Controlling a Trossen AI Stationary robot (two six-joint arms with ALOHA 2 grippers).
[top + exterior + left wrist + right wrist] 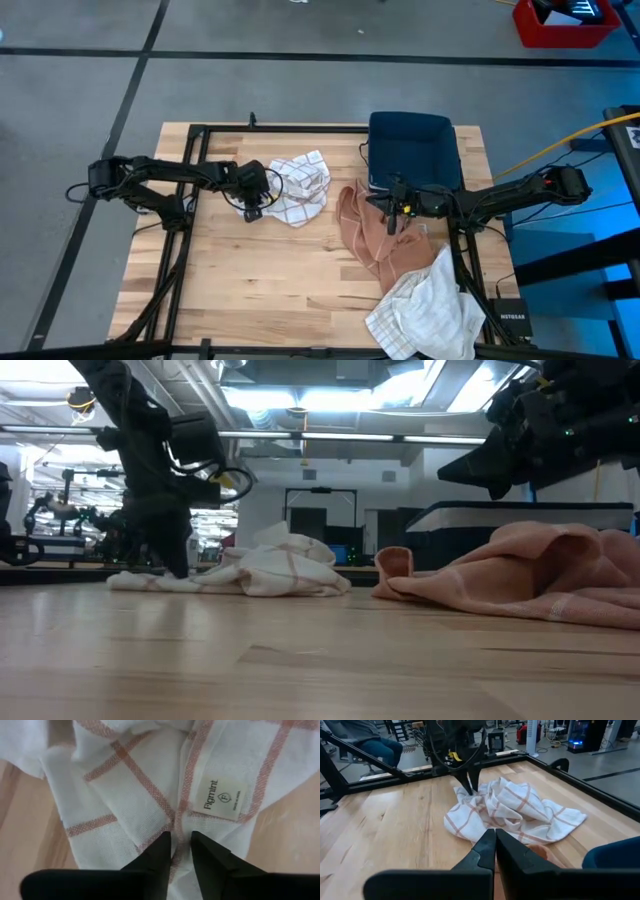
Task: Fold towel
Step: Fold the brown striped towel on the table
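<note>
The left gripper (252,205) pinches the checked towel's (300,186) edge; its bulk lies toward two o'clock. The right gripper (393,214), clenched empty, waits farther off above the peach cloth (372,235).

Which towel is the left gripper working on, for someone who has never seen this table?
Start from the dark blue bin at the table's far edge; the towel sits just to its left. It is the crumpled white towel with thin reddish checks, under the left gripper, unlike the peach towel and cream towel.

Bright, even overhead light; ceiling lamps (300,395) glare in the low view. The near table (320,660) is blurred, and soft shadows sit under both grippers.
</note>
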